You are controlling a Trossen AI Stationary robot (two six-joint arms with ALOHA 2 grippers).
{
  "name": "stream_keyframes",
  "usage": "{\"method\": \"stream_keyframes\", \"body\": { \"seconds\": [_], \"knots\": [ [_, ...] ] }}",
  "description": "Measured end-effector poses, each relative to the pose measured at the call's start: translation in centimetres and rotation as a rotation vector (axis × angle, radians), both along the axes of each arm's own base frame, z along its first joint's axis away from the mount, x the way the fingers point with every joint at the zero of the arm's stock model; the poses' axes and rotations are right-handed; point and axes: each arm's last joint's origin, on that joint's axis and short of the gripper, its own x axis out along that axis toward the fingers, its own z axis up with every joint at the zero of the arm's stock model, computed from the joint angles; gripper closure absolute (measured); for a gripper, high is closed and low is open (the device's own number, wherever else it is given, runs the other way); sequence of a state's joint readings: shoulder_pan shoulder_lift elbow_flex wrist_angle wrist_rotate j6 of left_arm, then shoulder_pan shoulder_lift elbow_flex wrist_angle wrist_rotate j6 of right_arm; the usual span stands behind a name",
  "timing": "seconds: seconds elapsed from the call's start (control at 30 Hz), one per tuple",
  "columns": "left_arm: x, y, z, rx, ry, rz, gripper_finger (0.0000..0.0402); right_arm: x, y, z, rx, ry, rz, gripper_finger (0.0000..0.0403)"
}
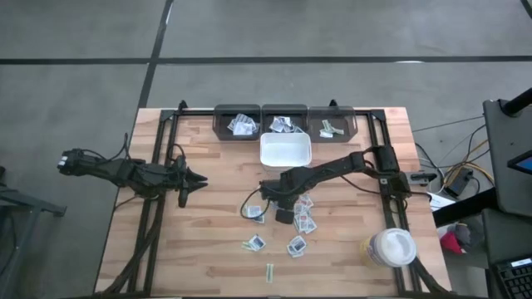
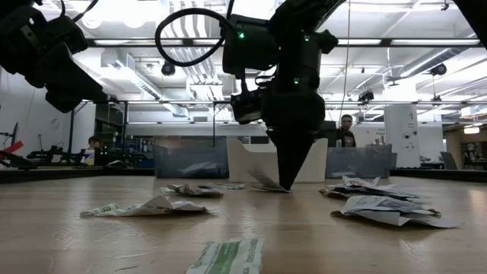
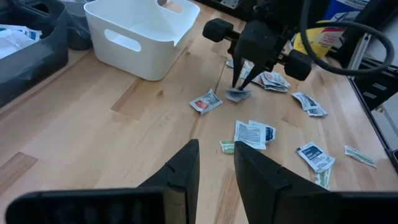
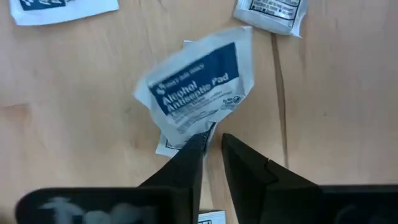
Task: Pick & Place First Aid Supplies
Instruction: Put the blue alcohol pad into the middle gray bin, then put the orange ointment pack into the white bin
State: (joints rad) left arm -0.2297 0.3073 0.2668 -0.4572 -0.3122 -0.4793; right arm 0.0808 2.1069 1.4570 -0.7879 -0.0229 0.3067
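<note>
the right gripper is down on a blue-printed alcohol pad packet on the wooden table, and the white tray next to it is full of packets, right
Not quite: the white tray is empty, as the high view shows; the left wrist view agrees for the part of its inside that it sees. The rest holds: the right gripper is down on the blue-printed alcohol pad packet on the wooden table.

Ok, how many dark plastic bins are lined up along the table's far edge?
3, side by side behind the white square tray: left bin, middle bin, right bin. None looks hidden.
</note>
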Motion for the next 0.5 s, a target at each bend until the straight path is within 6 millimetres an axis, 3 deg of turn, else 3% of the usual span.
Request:
{"method": "stream_keyframes", "body": {
  "seconds": [0.2,0.5],
  "knots": [
    [0.0,0.0,0.0,-0.001,0.000,0.000,0.0307,-0.4,0.4,-0.1,-0.040,0.029,0.001,0.0389],
    [0.0,0.0,0.0,-0.002,0.000,0.001,0.0307,-1.1,0.0,1.8,-0.141,0.172,0.067,0.0395]
  ]
}}
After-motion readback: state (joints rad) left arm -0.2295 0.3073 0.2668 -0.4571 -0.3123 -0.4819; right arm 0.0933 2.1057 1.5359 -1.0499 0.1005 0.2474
